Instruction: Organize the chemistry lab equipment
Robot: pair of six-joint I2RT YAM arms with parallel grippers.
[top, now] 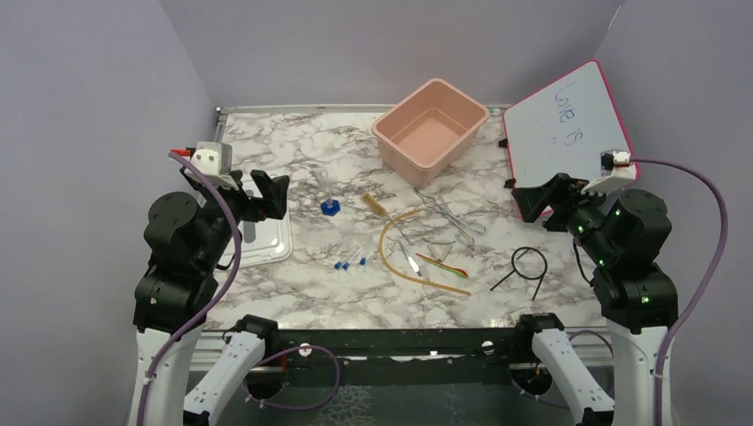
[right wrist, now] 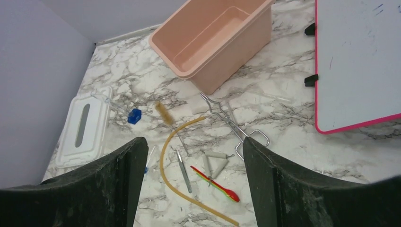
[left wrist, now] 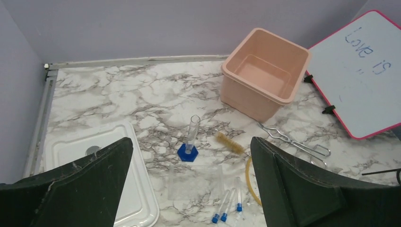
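Observation:
Loose lab items lie mid-table: a blue hexagonal base with a clear cylinder (top: 330,208) (left wrist: 188,152), a bristle brush (left wrist: 228,142), blue-capped tubes (top: 349,262) (left wrist: 227,208), a long tan rubber tube (top: 400,257) (right wrist: 170,156), metal tongs (top: 453,216) (right wrist: 231,123), tweezers (right wrist: 184,170), a red spoon-like spatula (right wrist: 217,183) and a black wire ring tripod (top: 530,264). My left gripper (top: 266,197) (left wrist: 190,142) is open and empty, raised at the left. My right gripper (top: 537,197) (right wrist: 194,142) is open and empty, raised at the right.
An open pink bin (top: 431,130) stands at the back centre. A pink-framed whiteboard (top: 568,133) leans at the back right. A white lid (top: 266,241) lies flat at the left under my left arm. Walls close in on the left, the right and the back.

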